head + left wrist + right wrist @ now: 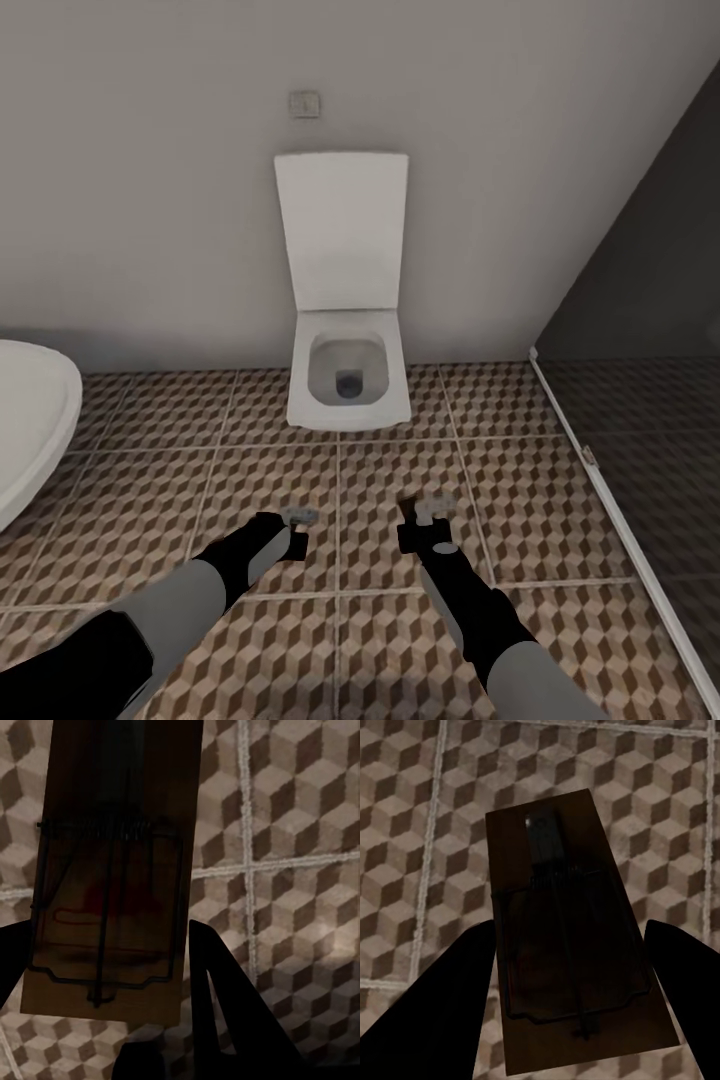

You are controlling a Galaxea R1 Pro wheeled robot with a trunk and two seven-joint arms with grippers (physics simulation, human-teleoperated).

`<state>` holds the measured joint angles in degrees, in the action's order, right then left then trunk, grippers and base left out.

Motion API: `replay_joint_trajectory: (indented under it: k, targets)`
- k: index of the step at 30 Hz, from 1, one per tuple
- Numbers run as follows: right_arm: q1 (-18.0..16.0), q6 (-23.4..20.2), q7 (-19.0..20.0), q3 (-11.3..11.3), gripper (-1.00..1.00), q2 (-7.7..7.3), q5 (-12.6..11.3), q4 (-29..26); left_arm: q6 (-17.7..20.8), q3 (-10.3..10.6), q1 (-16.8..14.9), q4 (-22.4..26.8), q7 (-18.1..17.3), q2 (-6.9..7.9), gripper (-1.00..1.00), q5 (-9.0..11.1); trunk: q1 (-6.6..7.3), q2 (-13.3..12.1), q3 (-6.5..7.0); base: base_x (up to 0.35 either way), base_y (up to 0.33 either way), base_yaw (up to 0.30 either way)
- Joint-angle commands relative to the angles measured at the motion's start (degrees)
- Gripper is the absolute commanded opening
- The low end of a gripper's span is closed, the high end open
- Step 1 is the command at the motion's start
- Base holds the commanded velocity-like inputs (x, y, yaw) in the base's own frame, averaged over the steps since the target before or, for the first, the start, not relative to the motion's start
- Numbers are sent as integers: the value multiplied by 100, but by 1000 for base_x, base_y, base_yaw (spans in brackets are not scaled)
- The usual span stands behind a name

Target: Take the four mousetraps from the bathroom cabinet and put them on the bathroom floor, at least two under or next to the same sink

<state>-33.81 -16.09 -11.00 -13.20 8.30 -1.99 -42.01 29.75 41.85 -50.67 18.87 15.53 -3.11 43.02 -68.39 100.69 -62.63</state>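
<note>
Brown, beige and white cube-patterned tiles make up the bathroom floor, which runs from the robot's base up to a grey wall. Against that wall at twelve o'clock stands a white toilet with its lid raised, and a small square wall plate sits above it. At nine o'clock the curved edge of a white sink comes in, and at three o'clock a dark glass partition closes off a darker tiled area. Both arms reach forward over the floor: the left gripper at about seven o'clock of the toilet, the right gripper at about five o'clock. In the left wrist view, a wooden mousetrap with a dark wire frame and spring lies between the dark fingers, which close on its sides. In the right wrist view, a second mousetrap sits the same way, clamped between that gripper's fingers. Both traps hang above the patterned tiles, apart from them.
</note>
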Motion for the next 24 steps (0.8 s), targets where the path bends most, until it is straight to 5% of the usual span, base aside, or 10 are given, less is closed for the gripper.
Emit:
replay_joint_trajectory:
  k: [1,10,24]
  targets:
    - [-3,-34,-42,-24,-100,-3,-20,-9,22,42,-4,11,43,4,-100,39,-22,43,-31,0,0,0]
    - [-3,-34,-42,-24,-100,-3,-23,-9,21,36,-4,94,47,1,-100,39,-220,404,-275,0,0,0]
    - [-3,-34,-42,-26,-100,-3,-22,-9,304,26,-4,1315,59,92,-100,39,-527,966,-654,0,0,0]
